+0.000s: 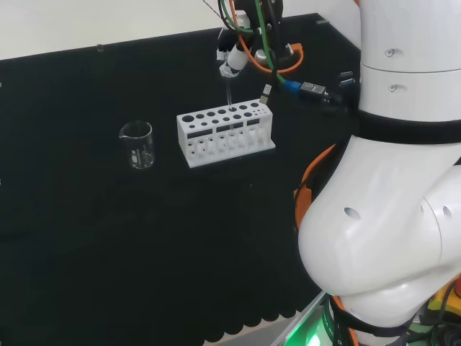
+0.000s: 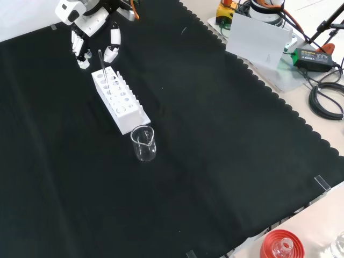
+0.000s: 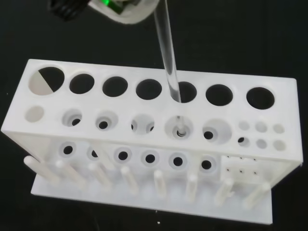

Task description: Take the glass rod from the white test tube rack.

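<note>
A big black cloth point(image 2: 215, 150) covers the bench. On it stands the white test tube rack point(image 1: 225, 133), with a clear beaker point(image 1: 137, 145) near it on the left in the head view. The thin glass rod point(image 3: 167, 53) stands upright in one of the rack's top holes. The hand point(image 2: 88, 21) hangs around the rod's top, fingers pointing down and spread, holding nothing. The rod looks light, stiff, slippery and easy to break. Pinch it near the top. Above it there is open room, so lift it straight up.
</note>
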Robot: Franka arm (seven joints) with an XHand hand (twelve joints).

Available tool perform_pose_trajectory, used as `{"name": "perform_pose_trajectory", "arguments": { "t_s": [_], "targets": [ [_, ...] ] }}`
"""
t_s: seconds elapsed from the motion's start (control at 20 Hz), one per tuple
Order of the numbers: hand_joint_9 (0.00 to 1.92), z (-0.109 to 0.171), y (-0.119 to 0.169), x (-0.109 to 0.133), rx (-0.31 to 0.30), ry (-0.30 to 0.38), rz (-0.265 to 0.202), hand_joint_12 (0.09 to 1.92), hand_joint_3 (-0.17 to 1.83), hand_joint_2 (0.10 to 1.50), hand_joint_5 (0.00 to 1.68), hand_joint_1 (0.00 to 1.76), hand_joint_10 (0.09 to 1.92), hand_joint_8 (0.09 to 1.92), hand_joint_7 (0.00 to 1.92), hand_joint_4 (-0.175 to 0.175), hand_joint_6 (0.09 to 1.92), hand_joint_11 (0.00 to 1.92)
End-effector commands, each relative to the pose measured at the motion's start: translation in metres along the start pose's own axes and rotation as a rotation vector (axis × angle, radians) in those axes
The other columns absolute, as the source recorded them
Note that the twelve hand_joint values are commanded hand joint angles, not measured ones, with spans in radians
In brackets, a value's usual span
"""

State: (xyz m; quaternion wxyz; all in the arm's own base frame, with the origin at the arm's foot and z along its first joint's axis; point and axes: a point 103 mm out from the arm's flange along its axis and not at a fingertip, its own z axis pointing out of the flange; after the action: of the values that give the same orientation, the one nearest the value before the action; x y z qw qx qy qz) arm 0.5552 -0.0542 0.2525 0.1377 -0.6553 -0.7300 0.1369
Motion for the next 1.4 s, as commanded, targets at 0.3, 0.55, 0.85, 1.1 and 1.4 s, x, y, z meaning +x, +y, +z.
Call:
{"name": "perform_pose_trajectory", "arguments": {
  "t_s": [0.3, 0.55, 0.85, 1.1, 1.4],
  "targets": [
    [0.94, -0.001, -0.006, -0.002, -0.006, -0.010, -0.007, 1.20, 0.69, 0.70, 0.72, 1.00, 0.71, 0.85, 0.67, -0.175, 0.84, 0.91],
    [0.96, 0.000, -0.005, 0.001, -0.005, -0.012, -0.015, 1.20, 0.69, 0.70, 0.75, 1.01, 0.71, 0.85, 0.70, -0.175, 0.85, 0.93],
    [0.97, 0.000, -0.002, 0.006, -0.005, -0.016, -0.020, 1.19, 0.70, 0.70, 0.76, 1.01, 0.70, 0.85, 0.72, -0.175, 0.85, 0.95],
    [1.03, -0.002, -0.002, 0.007, -0.038, -0.034, -0.027, 1.14, 0.72, 0.68, 0.78, 1.05, 0.67, 0.83, 0.75, -0.175, 0.84, 1.02],
    [1.29, -0.007, -0.002, 0.009, -0.108, -0.041, -0.040, 0.85, 0.22, 0.99, 0.97, 1.16, 0.45, 0.77, 0.97, -0.175, 0.98, 1.36]
  ]
}}
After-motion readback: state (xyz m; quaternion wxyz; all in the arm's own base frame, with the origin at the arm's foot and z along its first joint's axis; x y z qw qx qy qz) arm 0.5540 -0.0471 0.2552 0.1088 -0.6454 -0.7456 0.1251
